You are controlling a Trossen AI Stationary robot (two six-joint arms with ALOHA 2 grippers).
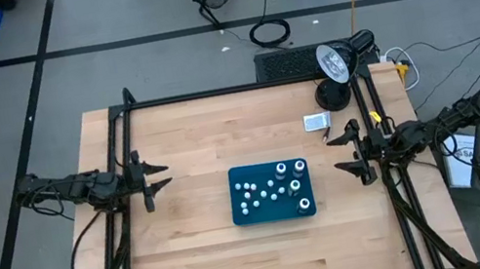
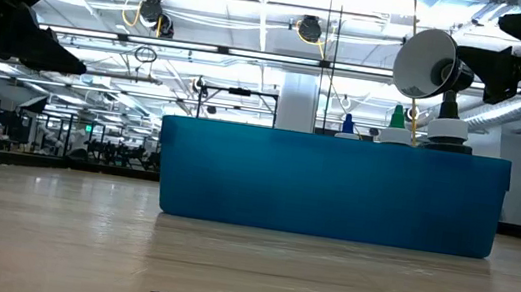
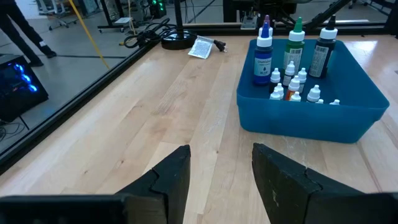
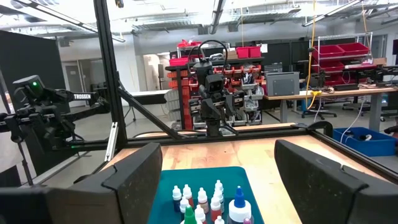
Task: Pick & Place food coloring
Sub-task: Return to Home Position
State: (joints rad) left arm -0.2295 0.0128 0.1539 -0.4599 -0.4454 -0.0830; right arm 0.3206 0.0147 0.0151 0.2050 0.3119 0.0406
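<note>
Food coloring bottles (image 3: 291, 65) stand inside the blue bin (image 1: 247, 173) on the table (image 1: 191, 252), between the left end effector (image 1: 164, 175) and the right end effector (image 1: 335, 153), both spread apart and empty, so homing should pull straight back, clear of its walls.

Matte black arms (image 1: 81, 185). Left claw (image 3: 221, 149) and right claw (image 4: 219, 148) have blocky angular black fingers (image 3: 168, 180). Black cables (image 1: 37, 190) loop behind each claw.
</note>
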